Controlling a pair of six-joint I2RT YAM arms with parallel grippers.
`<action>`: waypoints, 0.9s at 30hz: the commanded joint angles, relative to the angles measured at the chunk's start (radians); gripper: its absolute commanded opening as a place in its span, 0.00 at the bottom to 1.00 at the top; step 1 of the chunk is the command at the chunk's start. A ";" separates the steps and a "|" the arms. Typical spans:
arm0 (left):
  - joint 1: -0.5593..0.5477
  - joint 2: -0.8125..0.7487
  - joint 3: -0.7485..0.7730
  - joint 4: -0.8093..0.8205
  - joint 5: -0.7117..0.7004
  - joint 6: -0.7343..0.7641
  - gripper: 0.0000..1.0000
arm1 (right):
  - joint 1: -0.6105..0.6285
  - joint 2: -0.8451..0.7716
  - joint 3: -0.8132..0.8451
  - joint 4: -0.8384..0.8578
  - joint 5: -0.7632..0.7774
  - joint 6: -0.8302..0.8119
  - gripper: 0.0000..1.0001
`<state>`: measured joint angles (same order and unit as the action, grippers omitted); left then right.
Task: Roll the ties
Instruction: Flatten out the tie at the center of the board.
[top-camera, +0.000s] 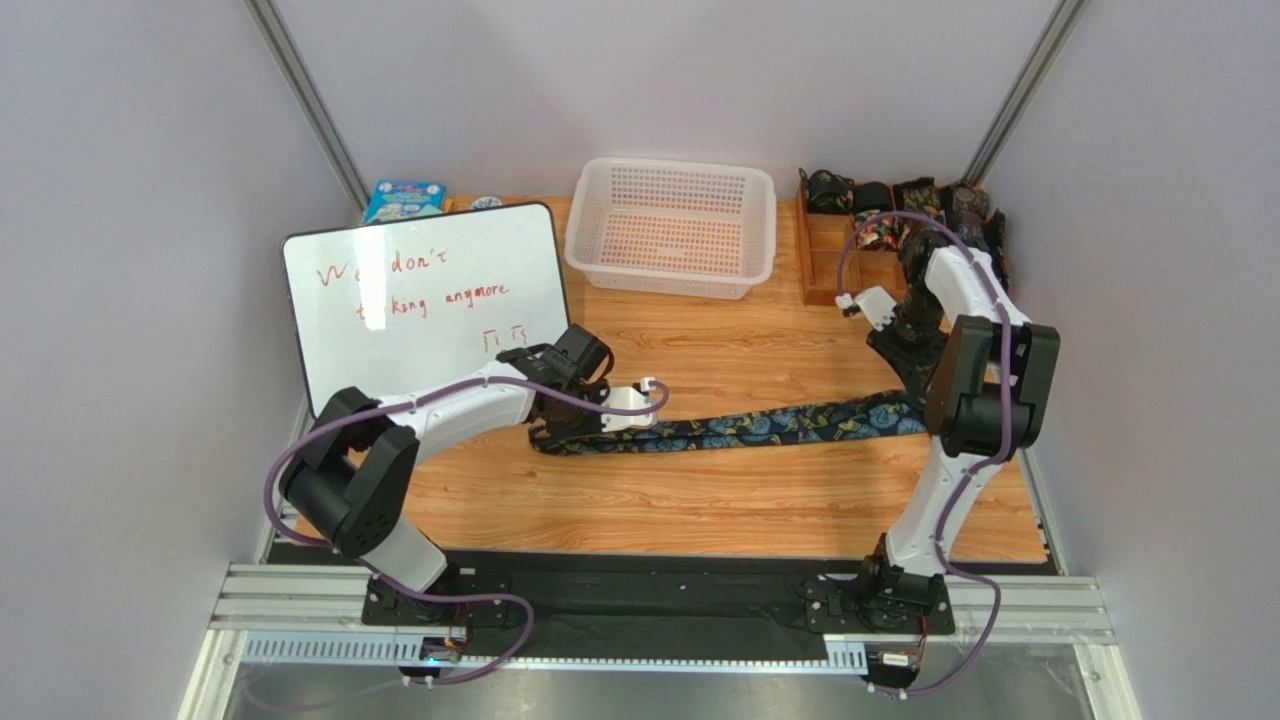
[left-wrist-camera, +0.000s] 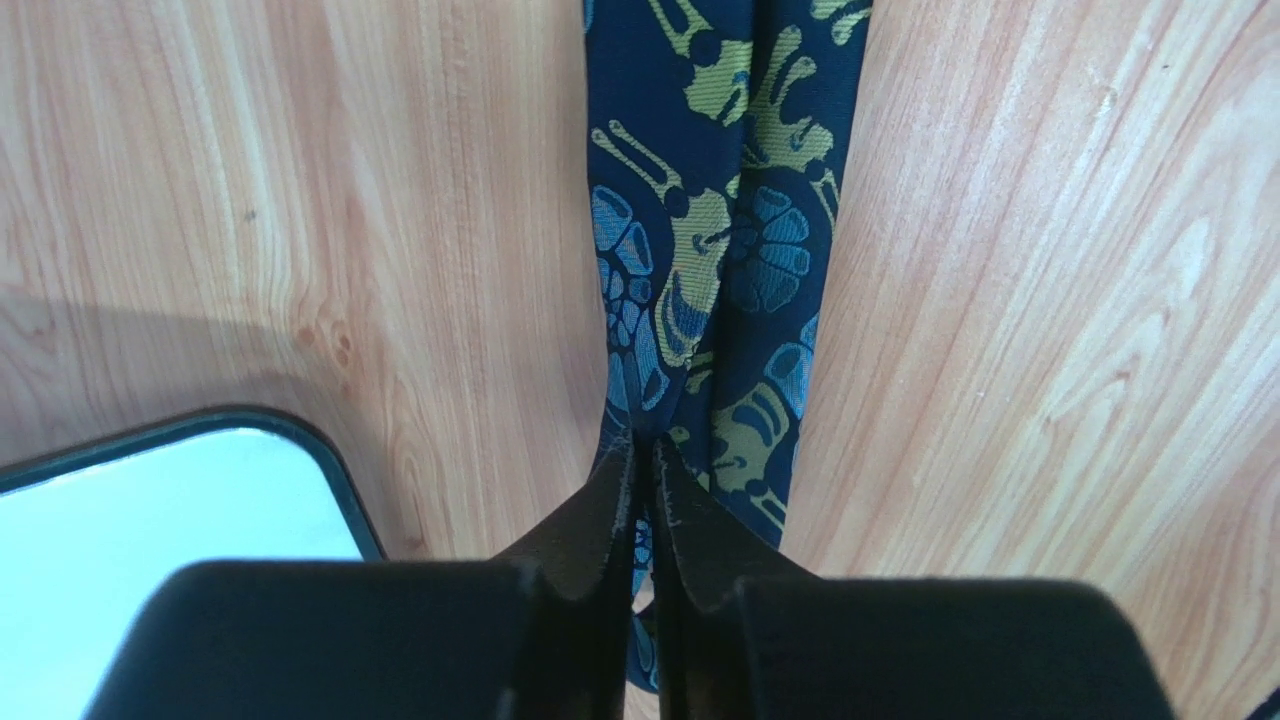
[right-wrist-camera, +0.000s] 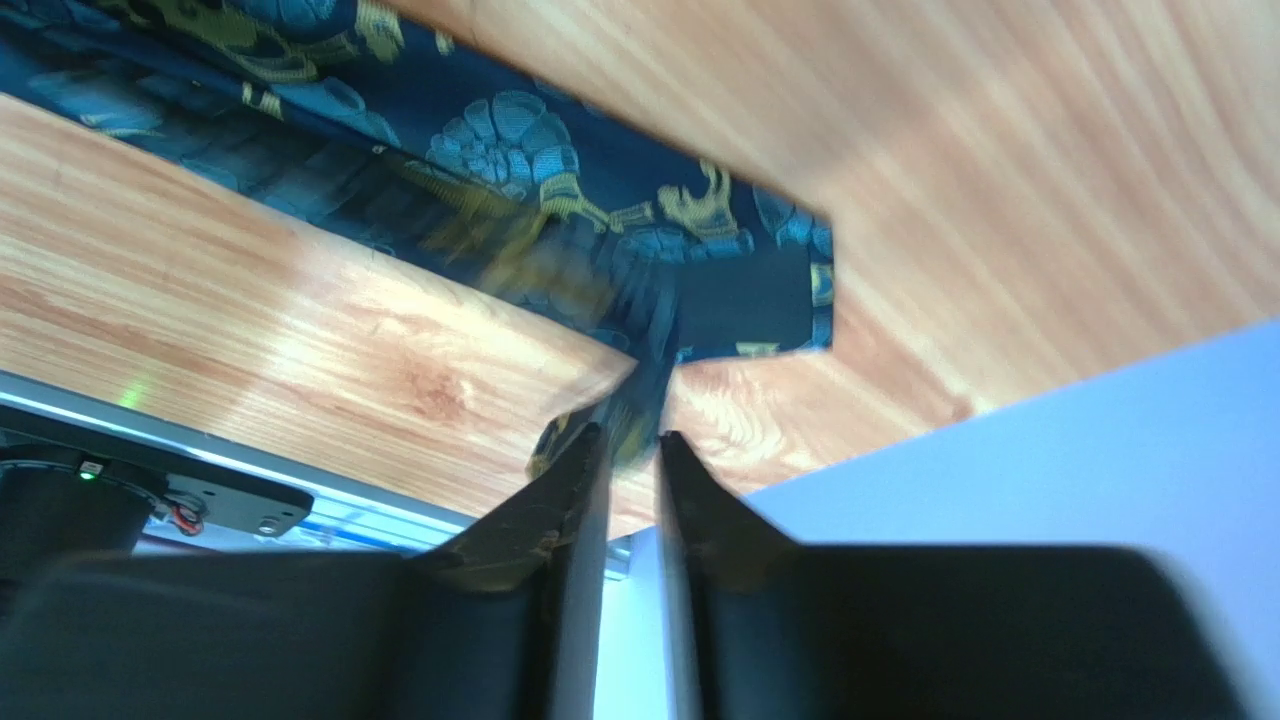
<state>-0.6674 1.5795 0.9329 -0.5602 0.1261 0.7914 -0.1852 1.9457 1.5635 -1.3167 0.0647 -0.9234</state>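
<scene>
Top external view: wooden bench (top-camera: 706, 518) nearest the arm bases; paisley tie (top-camera: 766, 426) stretched crosswise at mid-bench between both arms; beyond it, whiteboard (top-camera: 428, 293) at left, white basket (top-camera: 672, 225) and wooden organiser (top-camera: 842, 263) along the far edge. Left wrist view: left hand (left-wrist-camera: 643, 450) pinched together on the bunched tie. Right wrist view: right hand (right-wrist-camera: 631, 438) clamped on the tie near its end, somewhat blurred.

The left arm (top-camera: 451, 402) and right arm (top-camera: 962, 285) are glossy white shell links joined by bulky black motor housings (top-camera: 353, 483), each on a black base plate (top-camera: 436, 603) bolted to a silver aluminium rail (top-camera: 286, 600). A thin purple cable (top-camera: 280, 477) loops loosely along each arm. The left hand (left-wrist-camera: 643, 444) and right hand (right-wrist-camera: 633, 438) each end in two matte black wedge-shaped fingers (left-wrist-camera: 589, 525) tapering to thin tips.
</scene>
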 joint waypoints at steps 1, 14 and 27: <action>-0.001 -0.078 -0.020 -0.013 0.004 0.003 0.03 | 0.041 0.074 0.055 -0.110 0.021 -0.069 0.38; 0.002 -0.237 -0.146 -0.014 -0.111 -0.017 0.00 | 0.010 0.282 0.159 -0.168 -0.006 -0.015 0.56; 0.002 -0.240 -0.166 0.011 -0.125 -0.035 0.00 | -0.091 0.289 0.346 -0.349 -0.246 -0.003 0.65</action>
<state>-0.6670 1.3521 0.7570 -0.5663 0.0135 0.7788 -0.2298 2.2734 1.8954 -1.3586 -0.1024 -0.9283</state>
